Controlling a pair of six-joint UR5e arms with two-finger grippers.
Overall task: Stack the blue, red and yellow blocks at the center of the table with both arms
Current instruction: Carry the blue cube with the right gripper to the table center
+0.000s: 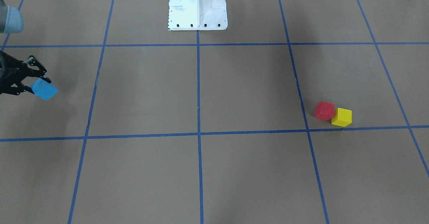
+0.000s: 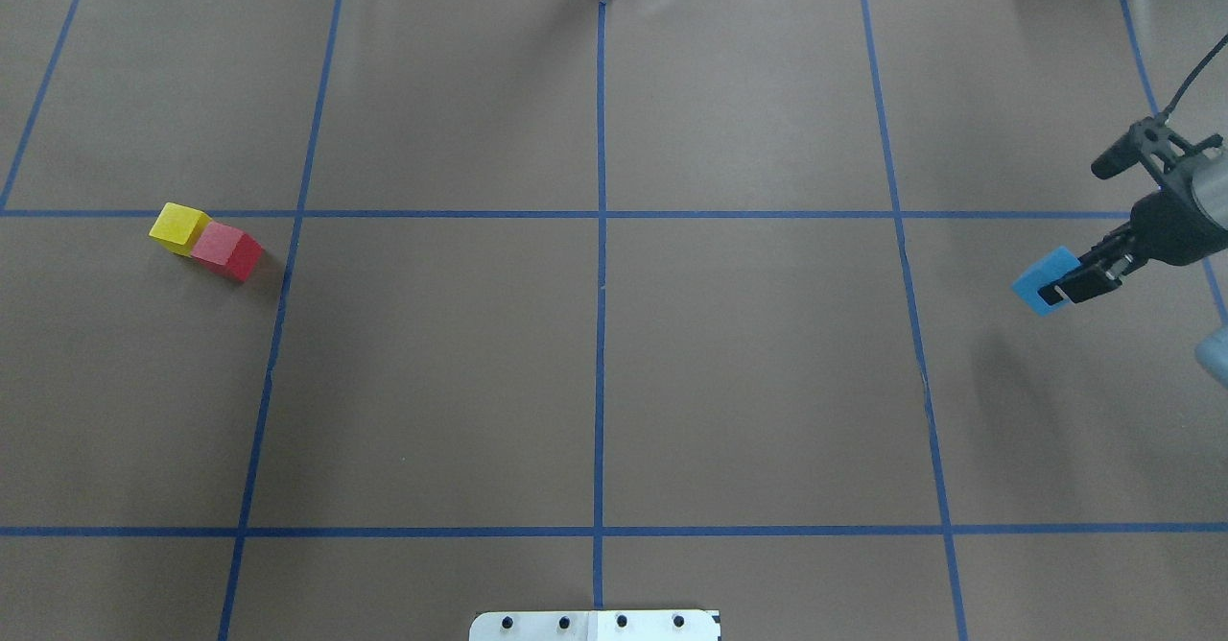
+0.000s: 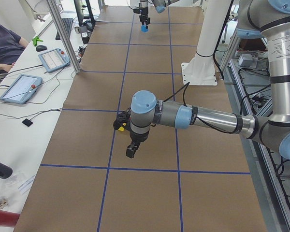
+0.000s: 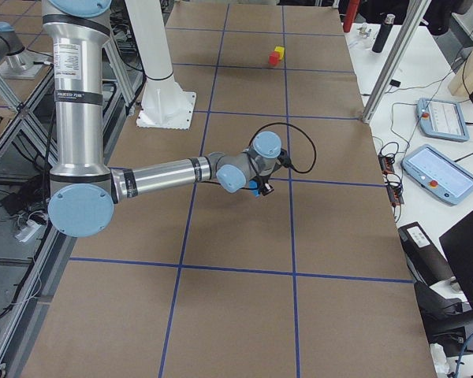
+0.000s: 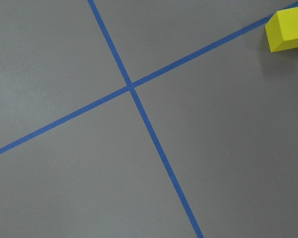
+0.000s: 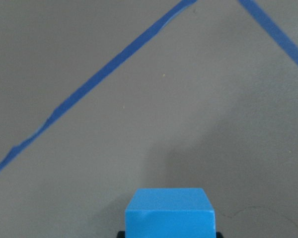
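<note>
The blue block [image 1: 45, 90] is clamped between the two fingers of the right gripper [image 1: 39, 86], whose jaws are closed against opposite faces of it. In the right wrist view the block's top and front faces are seen at the bottom edge, with a shadow cast on the paper beyond it. From this the block appears to be held clear of the surface, though the gap itself is not plainly shown. Block and gripper are found at the robot's right end of the table [image 2: 748, 382], well apart from the central crossing of the tape lines [image 2: 602, 334].

The left gripper [image 3: 131, 151] is seen only in the exterior left view, hanging below its wrist and pointed down over the brown paper. Whether its jaws are apart or together cannot be told. No fingers are shown in the left wrist view, only a tape crossing and a corner of the yellow block [image 5: 288, 30] at the upper right.

The red block [image 2: 227, 250] and the yellow block are set touching each other at the robot's left end, just beside a cross line of tape. The red one is placed nearer the centre. The white base [image 1: 197, 6] is seen at the middle of the robot's edge.
</note>
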